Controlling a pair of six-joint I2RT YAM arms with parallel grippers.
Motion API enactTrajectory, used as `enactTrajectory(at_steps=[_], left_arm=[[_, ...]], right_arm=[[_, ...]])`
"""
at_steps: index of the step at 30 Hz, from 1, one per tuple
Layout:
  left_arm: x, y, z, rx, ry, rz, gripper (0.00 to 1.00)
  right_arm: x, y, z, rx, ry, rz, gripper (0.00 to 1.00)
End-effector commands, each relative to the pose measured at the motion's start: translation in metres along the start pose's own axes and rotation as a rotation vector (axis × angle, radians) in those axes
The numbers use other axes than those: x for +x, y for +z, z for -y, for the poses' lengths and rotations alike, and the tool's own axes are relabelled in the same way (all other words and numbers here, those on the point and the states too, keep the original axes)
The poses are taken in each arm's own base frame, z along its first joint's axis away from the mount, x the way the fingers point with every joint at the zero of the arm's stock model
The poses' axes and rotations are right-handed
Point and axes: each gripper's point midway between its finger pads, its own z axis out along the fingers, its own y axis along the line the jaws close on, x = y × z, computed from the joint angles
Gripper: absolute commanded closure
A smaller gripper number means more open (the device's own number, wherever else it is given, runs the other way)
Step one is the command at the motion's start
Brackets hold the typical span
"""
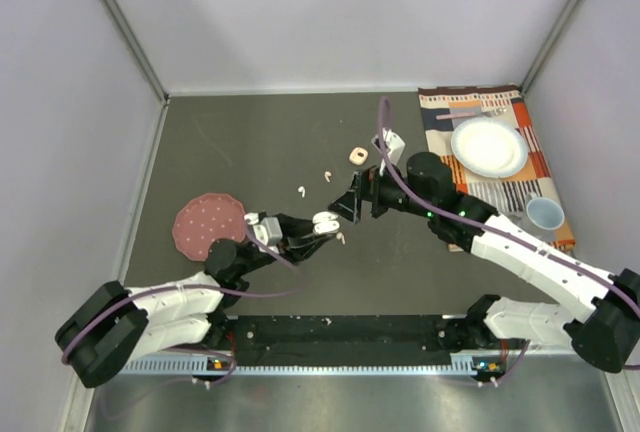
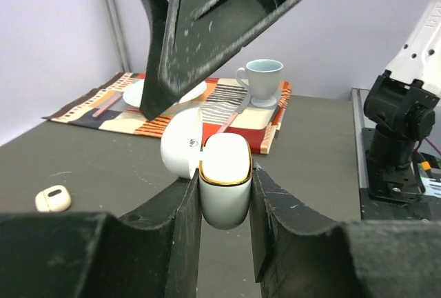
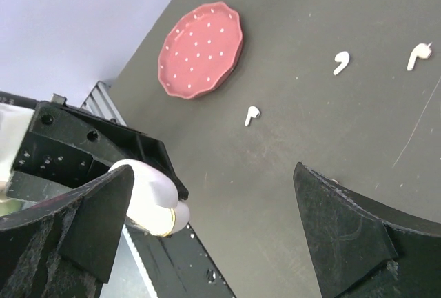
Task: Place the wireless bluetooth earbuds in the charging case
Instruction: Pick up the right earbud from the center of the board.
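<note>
A white charging case (image 2: 225, 181) with a gold rim stands between my left gripper's fingers, its lid (image 2: 182, 145) swung open to the left. My left gripper (image 1: 324, 223) is shut on it well above the table. My right gripper (image 1: 357, 199) hovers open right beside and above the case (image 3: 153, 200), with nothing between its fingers (image 3: 344, 237). Three tiny stemmed earbuds lie loose on the table: one (image 3: 251, 114) nearer the pink plate, two more (image 3: 340, 62) (image 3: 417, 55) farther off. In the top view another small white piece (image 1: 341, 238) lies beside the held case.
A pink dotted plate (image 1: 208, 225) sits left of the left gripper. A small peach case (image 1: 357, 156) lies closed behind the right gripper. At the back right, a striped placemat (image 1: 498, 187) carries a white plate (image 1: 488, 146) and a cup (image 1: 545, 213).
</note>
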Motion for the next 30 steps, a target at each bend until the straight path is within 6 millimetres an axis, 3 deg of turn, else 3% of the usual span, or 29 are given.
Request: enactTrajectory(at_steps=[1,5,8,12,17,25,30], left_arm=[[-0.05,-0.009,-0.009,-0.082,0.142,0.203,1.0],[-0.049,-0.02,-0.024,-0.191,0.149,0.207,1.0],[-0.053,-0.028,-0.029,-0.23,0.153,0.218,1.0],[-0.062,-0.039,-0.031,-0.246,0.141,0.233,1.0],[-0.069,-0.048,-0.023,-0.194,0.119,0.228,1.0],[-0.065,-0.058,-0.025,-0.136,0.118,0.183,1.0],[-0.081,-0.068,-0.039,-0.131,0.11,0.225,1.0]], right_arm=[[-0.056,-0.022,-0.032,-0.072,-0.032,0.19,0.01],[-0.071,-0.032,-0.033,-0.053,-0.021,0.246,0.01],[-0.072,-0.032,-0.014,0.026,0.008,0.255,0.01],[-0.052,-0.025,0.028,0.157,0.089,0.195,0.01],[-0.017,-0.016,0.066,0.222,0.171,0.102,0.04],[0.011,0.004,0.081,0.233,0.171,-0.015,0.04],[0.015,0.022,0.091,0.249,0.17,-0.061,0.06]])
